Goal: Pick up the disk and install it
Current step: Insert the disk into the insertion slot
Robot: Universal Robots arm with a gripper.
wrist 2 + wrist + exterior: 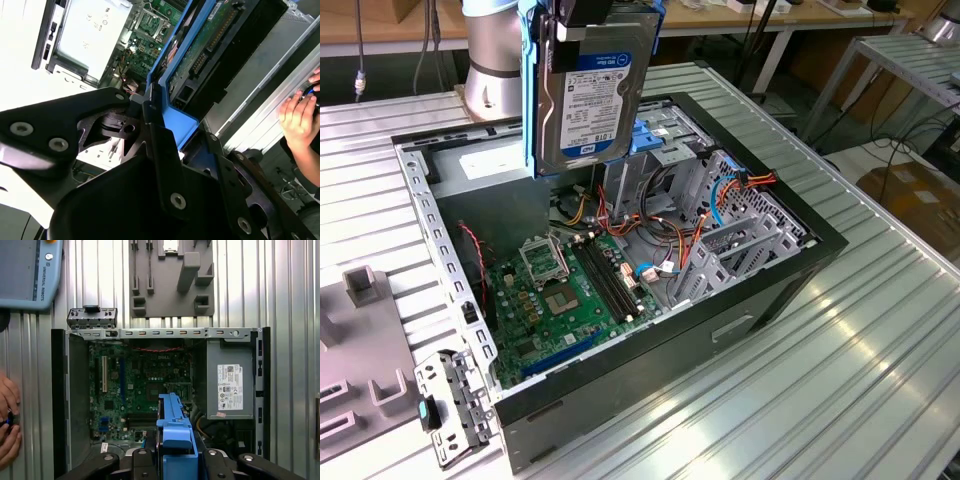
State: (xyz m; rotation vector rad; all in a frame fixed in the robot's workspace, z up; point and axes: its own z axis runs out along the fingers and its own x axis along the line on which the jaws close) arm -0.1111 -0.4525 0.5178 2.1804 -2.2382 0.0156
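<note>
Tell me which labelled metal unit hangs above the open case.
The disk, blue-railed, held by the gripper; the grey power supply sits mounted inside.

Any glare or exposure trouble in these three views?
Exterior view: bright glare streaks on the ribbed table, disk label evenly lit. Second wrist view: table beside the computer case blown out white. First wrist view: even light, motherboard without glare.

Print around me
A blue-and-white label [588, 110] on the disk [612, 45] in my jaws, a white sticker [230, 387] on the power-supply box [231, 351], and lettering along the grey pendant [22, 270] edge: the larger print can be read.
</note>
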